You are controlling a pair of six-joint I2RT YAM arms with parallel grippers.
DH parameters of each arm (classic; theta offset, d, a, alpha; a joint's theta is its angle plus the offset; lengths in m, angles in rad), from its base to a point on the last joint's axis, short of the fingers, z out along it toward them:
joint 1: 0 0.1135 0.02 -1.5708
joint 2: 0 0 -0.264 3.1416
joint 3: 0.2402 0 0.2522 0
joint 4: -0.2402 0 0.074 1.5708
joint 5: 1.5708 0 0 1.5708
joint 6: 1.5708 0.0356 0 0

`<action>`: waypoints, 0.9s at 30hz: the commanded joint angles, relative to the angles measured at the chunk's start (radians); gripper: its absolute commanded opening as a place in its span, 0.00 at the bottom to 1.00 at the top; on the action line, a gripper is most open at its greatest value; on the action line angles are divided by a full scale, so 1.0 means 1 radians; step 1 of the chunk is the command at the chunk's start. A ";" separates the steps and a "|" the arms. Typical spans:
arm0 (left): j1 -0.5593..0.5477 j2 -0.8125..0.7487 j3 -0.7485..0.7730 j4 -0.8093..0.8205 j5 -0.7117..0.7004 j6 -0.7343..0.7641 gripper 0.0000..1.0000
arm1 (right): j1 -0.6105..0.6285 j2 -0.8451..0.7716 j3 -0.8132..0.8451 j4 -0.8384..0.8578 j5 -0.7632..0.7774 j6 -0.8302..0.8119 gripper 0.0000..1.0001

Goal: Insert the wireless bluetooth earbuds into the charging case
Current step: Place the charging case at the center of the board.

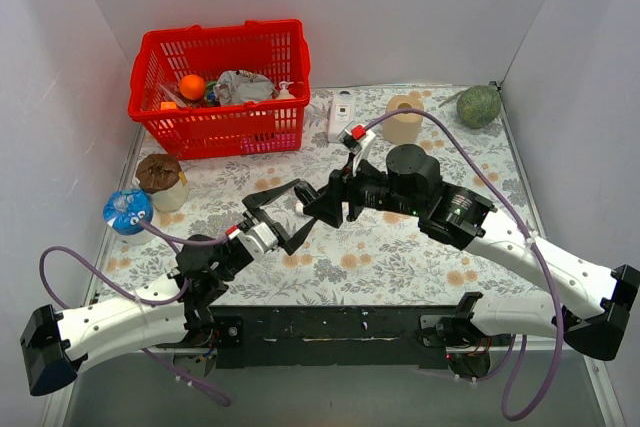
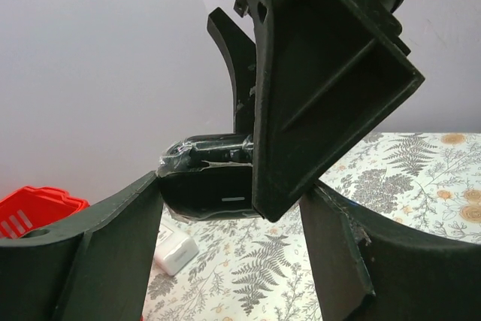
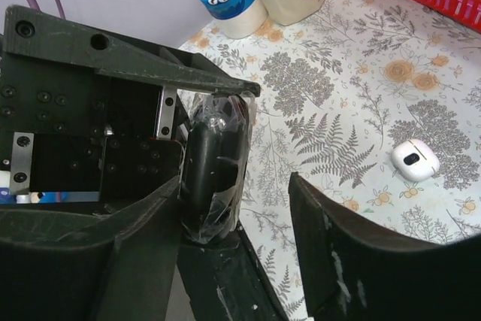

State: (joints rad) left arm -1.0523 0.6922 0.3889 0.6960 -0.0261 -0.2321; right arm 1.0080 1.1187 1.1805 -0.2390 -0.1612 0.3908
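A black charging case (image 2: 207,195) wrapped in clear film hangs above the table where my two grippers meet. My left gripper (image 2: 229,208) holds the case between its two fingers. My right gripper (image 3: 237,186) is open. The case (image 3: 214,167) lies against its left finger and rests on a left-gripper finger, with floral cloth showing before its right finger. In the top view my left gripper (image 1: 298,209) and my right gripper (image 1: 322,203) interlock at mid-table. I can make out no earbuds.
A small white rounded object (image 3: 415,160) (image 2: 175,252) lies on the floral cloth. At the back stand a red basket (image 1: 220,132), a white device (image 1: 341,115), a tape roll (image 1: 404,119) and a green ball (image 1: 479,105). A brown-lidded jar (image 1: 162,180) and a blue cup (image 1: 128,212) stand at the left.
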 commanded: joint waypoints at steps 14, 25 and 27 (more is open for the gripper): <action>-0.002 -0.041 -0.004 -0.172 -0.340 -0.216 0.98 | -0.279 -0.076 -0.237 0.136 -0.027 0.040 0.01; 0.000 -0.237 -0.027 -0.432 -0.357 -0.510 0.98 | -0.470 0.263 -0.401 0.379 -0.234 0.074 0.01; 0.000 -0.229 -0.015 -0.457 -0.359 -0.533 0.98 | -0.479 0.329 -0.380 0.395 -0.257 0.089 0.01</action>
State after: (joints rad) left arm -1.0531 0.4580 0.3634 0.3408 -0.3759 -0.6628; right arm 0.5461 1.3891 0.7494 0.0154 -0.3264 0.4526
